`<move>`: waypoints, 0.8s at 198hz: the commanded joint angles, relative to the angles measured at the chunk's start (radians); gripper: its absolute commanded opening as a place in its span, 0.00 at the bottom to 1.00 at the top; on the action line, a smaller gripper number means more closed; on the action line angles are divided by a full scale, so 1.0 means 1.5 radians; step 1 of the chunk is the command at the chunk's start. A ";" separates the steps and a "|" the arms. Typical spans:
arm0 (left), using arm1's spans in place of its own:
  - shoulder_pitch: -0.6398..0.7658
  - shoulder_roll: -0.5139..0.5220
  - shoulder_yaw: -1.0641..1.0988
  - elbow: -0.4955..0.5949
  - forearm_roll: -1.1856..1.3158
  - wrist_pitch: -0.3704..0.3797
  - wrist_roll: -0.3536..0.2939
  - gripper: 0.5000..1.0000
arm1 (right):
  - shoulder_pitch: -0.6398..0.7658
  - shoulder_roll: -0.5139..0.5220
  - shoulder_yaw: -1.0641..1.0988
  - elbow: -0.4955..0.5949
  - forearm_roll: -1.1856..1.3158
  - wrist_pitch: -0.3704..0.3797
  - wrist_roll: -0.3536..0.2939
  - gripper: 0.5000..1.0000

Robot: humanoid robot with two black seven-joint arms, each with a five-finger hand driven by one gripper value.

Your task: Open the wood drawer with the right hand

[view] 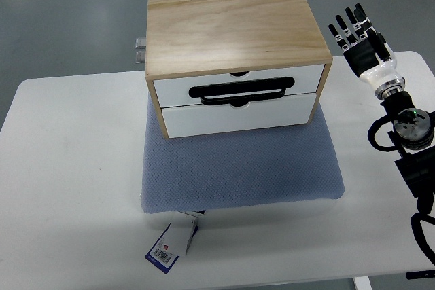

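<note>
Seen from the top, the wood drawer box (234,59) sits at the far middle of the white worktop (68,181), its near edge on a grey-blue mat (238,168). It looks rigid and fairly light, so it may slide when pulled; the black handle (241,91) across the upper white front is the place to hook. The right hand (359,40) hovers right of the box, fingers spread, holding nothing. A tag (170,244) lies near the mat; its print is too small to read
</note>
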 commanded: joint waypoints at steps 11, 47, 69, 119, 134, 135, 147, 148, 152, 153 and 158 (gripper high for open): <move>0.001 0.000 0.000 0.000 0.001 0.000 0.000 1.00 | 0.000 0.000 0.000 0.001 0.000 0.000 0.000 0.89; 0.001 0.000 -0.001 0.001 -0.004 0.000 0.000 1.00 | 0.009 -0.008 -0.002 0.005 0.000 0.001 0.000 0.89; 0.001 0.000 0.000 0.000 -0.003 -0.001 0.001 1.00 | 0.037 -0.074 -0.037 0.035 -0.037 -0.005 -0.002 0.89; 0.000 0.000 0.000 -0.006 0.001 -0.002 0.001 1.00 | 0.177 -0.280 -0.261 0.178 -0.245 -0.002 -0.035 0.89; 0.000 0.000 0.000 -0.006 0.002 -0.003 0.001 1.00 | 0.307 -0.376 -0.413 0.278 -0.309 0.004 -0.084 0.89; 0.000 0.000 0.000 -0.006 0.002 -0.003 0.001 1.00 | 0.307 -0.376 -0.413 0.278 -0.309 0.004 -0.084 0.89; 0.000 0.000 0.000 -0.006 0.002 -0.004 0.001 1.00 | 0.382 -0.409 -0.500 0.326 -0.312 0.008 -0.120 0.89; 0.000 0.000 0.000 -0.006 0.002 -0.004 0.001 1.00 | 0.400 -0.414 -0.518 0.336 -0.312 0.008 -0.130 0.89; -0.001 0.000 0.000 -0.006 0.002 -0.004 0.000 1.00 | 0.433 -0.422 -0.555 0.357 -0.312 0.008 -0.152 0.89; -0.002 0.000 0.000 -0.006 0.002 -0.004 0.000 1.00 | 0.434 -0.422 -0.555 0.357 -0.312 0.008 -0.152 0.89; 0.000 0.000 0.000 -0.006 0.003 -0.003 0.000 1.00 | 0.492 -0.433 -0.613 0.387 -0.313 0.008 -0.189 0.89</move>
